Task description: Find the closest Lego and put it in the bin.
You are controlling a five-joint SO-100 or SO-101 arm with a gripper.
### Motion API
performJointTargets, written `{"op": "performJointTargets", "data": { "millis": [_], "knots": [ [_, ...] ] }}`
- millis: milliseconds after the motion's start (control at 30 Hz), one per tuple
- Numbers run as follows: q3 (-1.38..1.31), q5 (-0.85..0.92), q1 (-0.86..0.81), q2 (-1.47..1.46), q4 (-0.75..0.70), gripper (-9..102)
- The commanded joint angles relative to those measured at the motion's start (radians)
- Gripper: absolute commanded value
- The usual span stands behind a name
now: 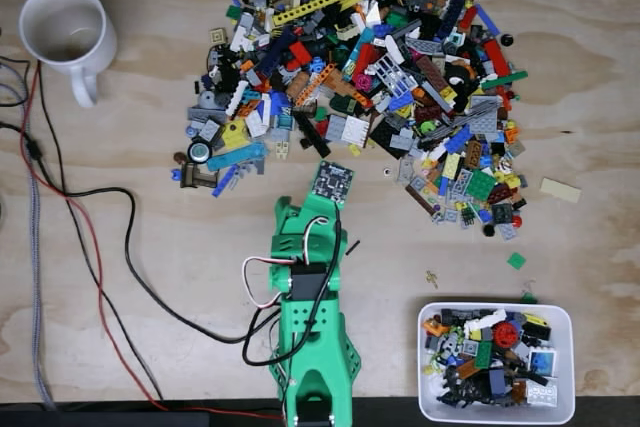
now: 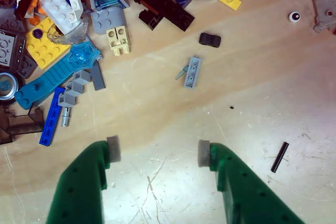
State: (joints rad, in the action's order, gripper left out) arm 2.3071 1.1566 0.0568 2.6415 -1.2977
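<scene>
1. The green arm (image 1: 312,327) reaches from the near edge of the table (image 1: 120,347) toward the big Lego pile (image 1: 370,77); in the wrist view the jaws (image 2: 157,151) stand wide apart with nothing between them, grey pads (image 2: 113,148) facing each other over bare wood.

2. The step in hand looks like the search-and-approach: no piece is held, and the jaws hover short of the pile's near edge.

3. Nearest ahead of the jaws, a little toward the right-hand finger in the wrist view, lies a small grey plate (image 2: 192,72), alone on the wood and apart from the heap. A small black piece (image 2: 210,39) sits just beyond it, and a tan brick (image 2: 118,40) lies further ahead toward the left-hand finger, at the pile's fringe.

4. A thin black rod (image 2: 280,157) lies outside the right-hand finger, level with the pads; it looks too slender for an easy grip.

5. The bin (image 1: 570,367), already holding many pieces, sits well apart from the jaws, behind them and to the right in the fixed view.

6. The next move likely calls for going forward, centring the open jaws over the grey plate, lowering, and closing across its narrow width. The plate is flat and low, so the pads must reach almost to the table.
</scene>
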Motion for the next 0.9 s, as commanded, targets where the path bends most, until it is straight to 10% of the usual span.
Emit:
{"op": "performJointTargets", "data": {
  "millis": [0,500,867],
  "knots": [
    [-0.012,-0.041,0.008,-0.006,-0.008,20],
    [-0.017,-0.048,0.006,-0.017,-0.020,20],
    [-0.107,-0.259,0.003,-0.663,0.178,20]
  ]
}}
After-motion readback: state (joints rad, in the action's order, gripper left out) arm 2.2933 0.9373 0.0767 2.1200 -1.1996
